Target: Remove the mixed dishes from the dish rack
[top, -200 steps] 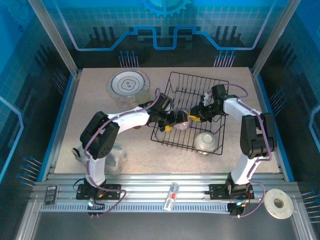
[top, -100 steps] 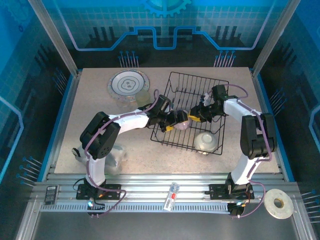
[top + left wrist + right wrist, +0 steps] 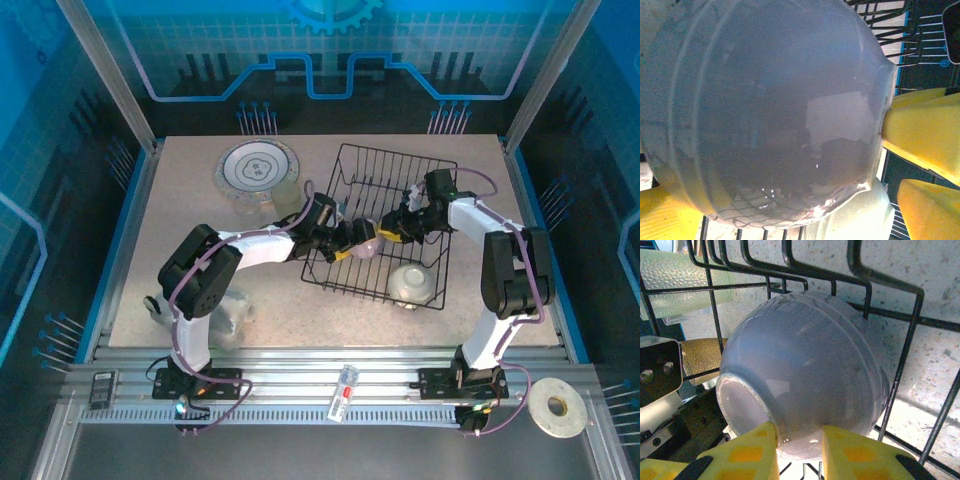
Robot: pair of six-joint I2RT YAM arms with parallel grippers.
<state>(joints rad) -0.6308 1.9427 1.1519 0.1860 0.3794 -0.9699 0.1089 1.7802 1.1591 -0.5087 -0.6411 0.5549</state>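
The black wire dish rack (image 3: 432, 180) stands right of the table's middle. At its left side a lilac bowl (image 3: 366, 241) lies tipped on its side, rim toward my left gripper (image 3: 347, 247), which is open around it. In the left wrist view the lilac bowl (image 3: 775, 105) is pressed close to the camera. My right gripper (image 3: 392, 236) meets the bowl from the right. It is mostly shut, its yellow fingers (image 3: 752, 452) straddling the lilac bowl's (image 3: 805, 375) rounded wall beside the foot ring. A white bowl (image 3: 413, 283) sits upside down in the rack's near right corner.
A patterned plate (image 3: 257, 168) lies at the far left with a pale translucent cup (image 3: 287, 193) beside it. A whitish plastic lump (image 3: 232, 315) sits near the left arm's base. A white tape ring (image 3: 557, 407) lies off the table at the bottom right.
My left gripper has drawn slightly left and turned around the lilac bowl. The right gripper has stayed against the bowl, almost still.
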